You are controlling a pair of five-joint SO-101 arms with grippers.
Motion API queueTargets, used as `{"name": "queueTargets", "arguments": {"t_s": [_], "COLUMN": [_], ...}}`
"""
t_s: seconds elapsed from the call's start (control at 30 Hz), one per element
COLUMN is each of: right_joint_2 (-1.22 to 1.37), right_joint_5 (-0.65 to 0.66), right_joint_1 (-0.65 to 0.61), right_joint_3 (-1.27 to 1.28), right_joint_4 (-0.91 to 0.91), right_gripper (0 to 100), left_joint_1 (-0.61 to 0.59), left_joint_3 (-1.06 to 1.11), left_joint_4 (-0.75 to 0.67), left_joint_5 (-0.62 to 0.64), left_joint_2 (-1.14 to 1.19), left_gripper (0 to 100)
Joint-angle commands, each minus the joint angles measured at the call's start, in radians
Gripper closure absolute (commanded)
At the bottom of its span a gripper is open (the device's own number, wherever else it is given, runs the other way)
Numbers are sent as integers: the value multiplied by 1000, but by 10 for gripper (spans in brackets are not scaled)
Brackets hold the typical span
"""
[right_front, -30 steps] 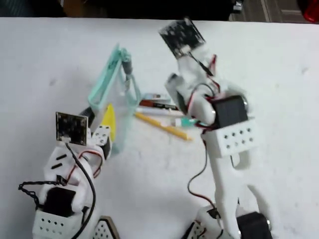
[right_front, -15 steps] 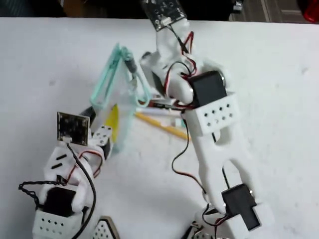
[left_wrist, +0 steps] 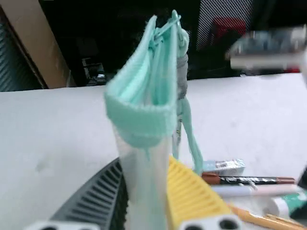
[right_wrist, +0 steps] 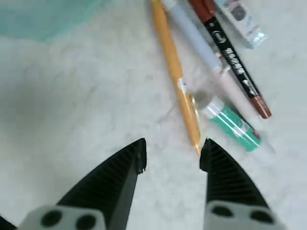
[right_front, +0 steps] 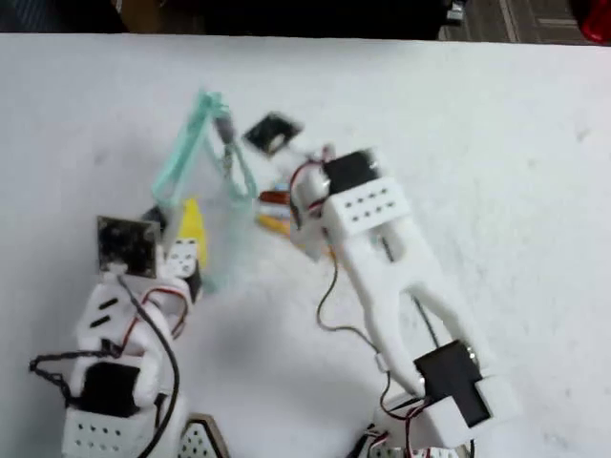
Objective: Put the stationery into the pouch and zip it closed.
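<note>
Just ahead of the spread-open right gripper (right_wrist: 172, 146), the yellow pencil (right_wrist: 176, 76) is lying lengthwise, running away toward the pouch (right_wrist: 43, 19).

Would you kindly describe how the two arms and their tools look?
The left arm and right arm are white shells with black servos and red and black cables. The left tool has one black and one yellow ribbed finger; the right tool has two black ribbed fingers.

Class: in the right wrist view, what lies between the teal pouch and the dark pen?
Between the pouch and the dark pen lie an orange pencil and a pale pen, as the right wrist view shows.
</note>
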Motion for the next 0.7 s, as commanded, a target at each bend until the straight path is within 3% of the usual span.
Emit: {"name": "queueTargets", "arguments": {"t_s": [0.0,0.13,0.67], "right_joint_2": [1,64,429], "right_joint_5": [14,14,12], "right_joint_1": [-18,-18,-12], "right_joint_3": [135,173,-61], "right_joint_4": [-189,-277,-295], "right_gripper": [828,829,851], "left_joint_1": [-108,-114,-111], "left_joint_3": [2,9,9], "left_joint_4": [52,75,81], "left_joint_5": [-6,63,68], "left_joint_2": [-183,-226,-213], "left_gripper": [978,977,977]}}
